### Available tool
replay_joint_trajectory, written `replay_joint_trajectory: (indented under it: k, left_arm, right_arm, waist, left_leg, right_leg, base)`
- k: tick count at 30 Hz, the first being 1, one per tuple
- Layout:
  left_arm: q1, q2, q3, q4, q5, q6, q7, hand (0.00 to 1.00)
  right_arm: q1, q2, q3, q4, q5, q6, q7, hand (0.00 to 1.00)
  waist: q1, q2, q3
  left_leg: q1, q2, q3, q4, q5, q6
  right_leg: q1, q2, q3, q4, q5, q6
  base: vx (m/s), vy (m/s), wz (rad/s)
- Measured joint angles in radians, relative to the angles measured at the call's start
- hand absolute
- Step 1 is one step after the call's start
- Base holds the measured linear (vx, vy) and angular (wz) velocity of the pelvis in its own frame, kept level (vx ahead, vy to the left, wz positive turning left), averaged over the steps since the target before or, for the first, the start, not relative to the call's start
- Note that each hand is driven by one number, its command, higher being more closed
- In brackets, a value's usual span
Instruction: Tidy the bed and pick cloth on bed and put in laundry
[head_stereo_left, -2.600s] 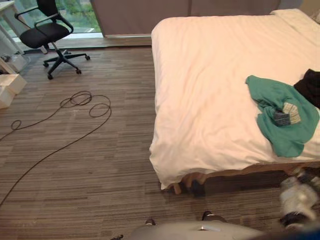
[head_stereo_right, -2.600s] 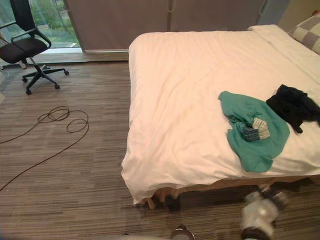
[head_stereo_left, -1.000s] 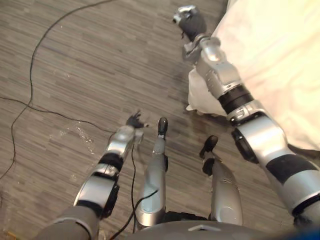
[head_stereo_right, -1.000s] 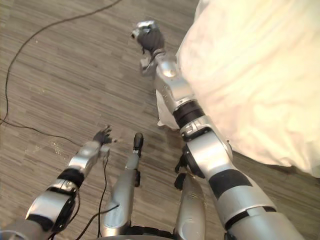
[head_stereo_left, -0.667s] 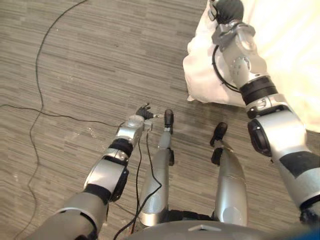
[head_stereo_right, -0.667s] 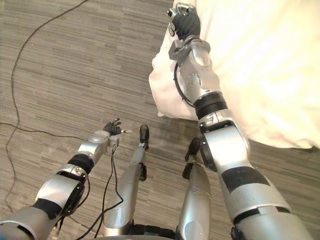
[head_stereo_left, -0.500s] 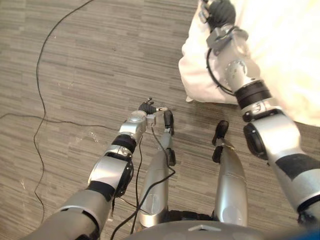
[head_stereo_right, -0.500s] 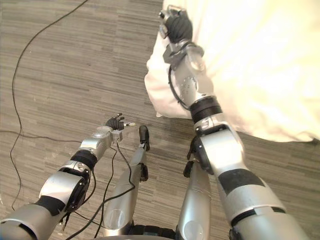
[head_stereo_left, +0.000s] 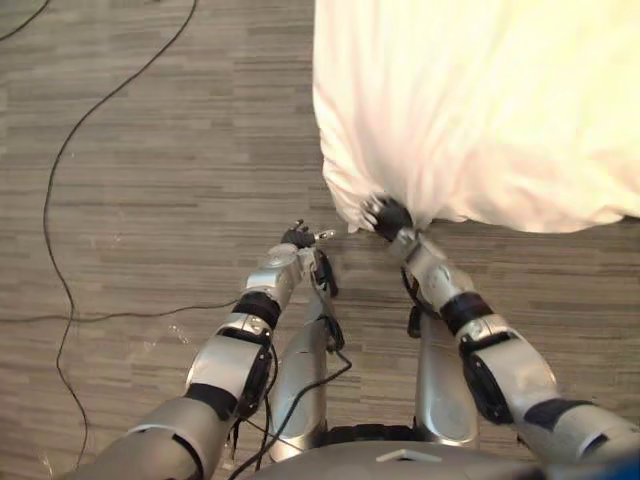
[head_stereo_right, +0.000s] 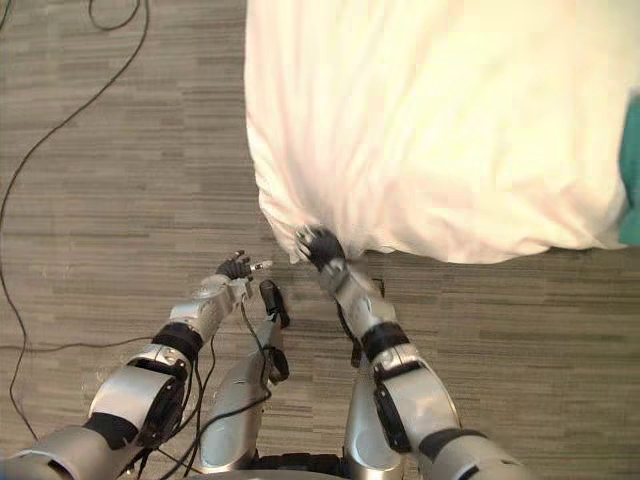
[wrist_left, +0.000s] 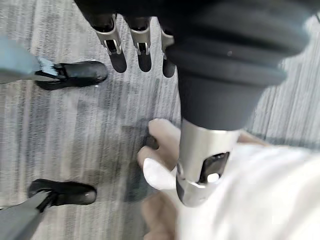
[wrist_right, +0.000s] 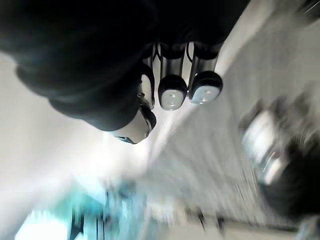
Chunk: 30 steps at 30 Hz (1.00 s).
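R hand (head_stereo_left: 388, 216) down at the near corner of the bed (head_stereo_left: 480, 100), dark back facing up, right against the hanging fold of the white cover (head_stereo_left: 345, 150) where it bunches to a point. It's closed, can't tell whether it's gripping the cover: its back faces the eye views, wrist cam too blurred. R forearm comes in from lower right, angled up to that corner

L hand (head_stereo_left: 297, 238) just beside it on my left, low over the floor (head_stereo_left: 150, 200), apart from the cover, touching nothing. L hand released: fingers (wrist_left: 118, 55) straight, slightly spread, nothing in them. L wrist cam: they point out over the floor, cover's edge hangs close by, a pale bed leg (wrist_left: 162, 137) tucked under that edge

Further out: cover takes the upper right of both eye views, smooth on top w/ soft creases, draping over the bed's edges; lowest droop is the corner by R hand. Floor is grey-brown w/ striped grain

Task thing: green cloth (head_stereo_right: 633, 170), a teal sliver at the far right edge of right eye view, lying on top of the cover, well apart from both hands. R wrist cam has a teal smear past the white cover, too blurred to say more
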Motion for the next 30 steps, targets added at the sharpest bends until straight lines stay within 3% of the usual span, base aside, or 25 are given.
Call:
replay_joint_trajectory:
  k: [3,8,11,14,17,19,21,25,27,30]
  left_arm:
    - [0.083,-0.004,-0.001,0.000,0.001,-0.032,0.000,0.00]
    - [0.194,0.001,0.000,-0.001,0.021,-0.061,-0.010,0.00]
    - [0.281,0.005,0.001,0.000,0.040,-0.060,-0.041,0.00]
    - [0.350,0.011,0.034,0.001,0.083,-0.031,-0.088,0.00]
    - [0.381,0.013,0.086,0.000,0.111,-0.005,-0.120,0.00]
    - [0.418,0.016,0.118,0.000,0.120,0.027,-0.139,0.00]
    - [0.467,0.013,0.159,-0.001,0.126,0.058,-0.148,0.00]
    - [0.545,-0.010,0.198,-0.011,0.165,0.071,-0.179,0.00]
    - [0.598,-0.033,0.196,-0.021,0.195,0.069,-0.180,0.00]
    - [0.657,-0.047,0.149,-0.021,0.222,0.049,-0.177,0.00]
  right_arm:
    - [0.157,-0.025,-0.042,0.011,-0.024,-0.013,-0.014,1.00]
    - [0.286,-0.015,-0.176,0.010,-0.015,-0.052,-0.032,1.00]
    - [0.355,-0.027,-0.280,0.013,0.055,-0.096,-0.047,1.00]
    - [0.405,-0.042,-0.411,0.030,0.141,-0.149,-0.078,1.00]
    - [0.434,-0.048,-0.462,0.005,0.239,-0.197,-0.071,1.00]
    - [0.488,-0.045,-0.465,-0.068,0.342,-0.223,-0.028,1.00]
    - [0.550,-0.017,-0.442,-0.224,0.461,-0.242,0.071,1.00]
    - [0.612,0.025,-0.326,-0.474,0.523,-0.219,0.210,1.00]
    - [0.624,0.055,-0.205,-0.575,0.507,-0.157,0.283,1.00]
    - [0.626,0.083,-0.029,-0.634,0.446,-0.090,0.318,1.00]
  waist:
    - [-0.027,-0.007,-0.007]
    - [-0.020,-0.024,-0.099]
    - [-0.021,-0.029,-0.175]
    - [-0.023,-0.031,-0.236]
    - [-0.026,-0.032,-0.261]
    - [-0.027,-0.033,-0.306]
    - [-0.032,-0.034,-0.346]
    - [-0.038,-0.035,-0.392]
    - [-0.031,-0.034,-0.414]
    - [-0.015,-0.030,-0.435]
  left_leg:
    - [0.051,0.018,0.031,0.000,-0.005,-0.005]
    - [0.099,0.059,0.068,-0.004,-0.023,0.006]
    - [0.161,0.065,0.081,-0.005,-0.054,-0.001]
    - [0.222,0.064,0.098,-0.006,-0.072,-0.001]
    - [0.274,0.064,0.105,-0.006,-0.085,-0.007]
    - [0.306,0.064,0.115,-0.006,-0.097,-0.010]
    - [0.359,0.066,0.125,-0.006,-0.111,-0.018]
    - [0.419,0.073,0.128,-0.006,-0.123,-0.026]
    - [0.441,0.084,0.127,-0.006,-0.126,-0.030]
    - [0.443,0.088,0.126,-0.006,-0.129,-0.027]
  right_leg:
    - [0.063,0.022,0.001,-0.063,0.024,-0.005]
    - [0.130,0.067,0.002,-0.123,0.036,-0.013]
    - [0.207,0.077,0.007,-0.167,0.039,-0.010]
    - [0.275,0.082,0.016,-0.204,0.042,-0.005]
    - [0.328,0.083,0.017,-0.216,0.042,-0.008]
    - [0.365,0.086,0.021,-0.234,0.041,-0.008]
    - [0.415,0.086,0.024,-0.244,0.031,-0.012]
    - [0.487,0.092,0.013,-0.261,0.024,-0.016]
    - [0.512,0.097,0.006,-0.261,0.018,-0.018]
    - [0.516,0.101,0.000,-0.262,0.016,-0.019]
  base:
    - [0.02,-0.042,-0.31]
    - [0.03,-0.071,-0.19]
    - [0.08,-0.017,-0.13]
    - [0.10,0.000,-0.13]
    - [0.09,0.008,-0.09]
    - [0.12,0.004,-0.12]
    - [0.12,0.013,-0.13]
    - [0.07,-0.011,0.00]
    - [0.01,-0.034,0.05]
    - [-0.01,-0.019,0.02]
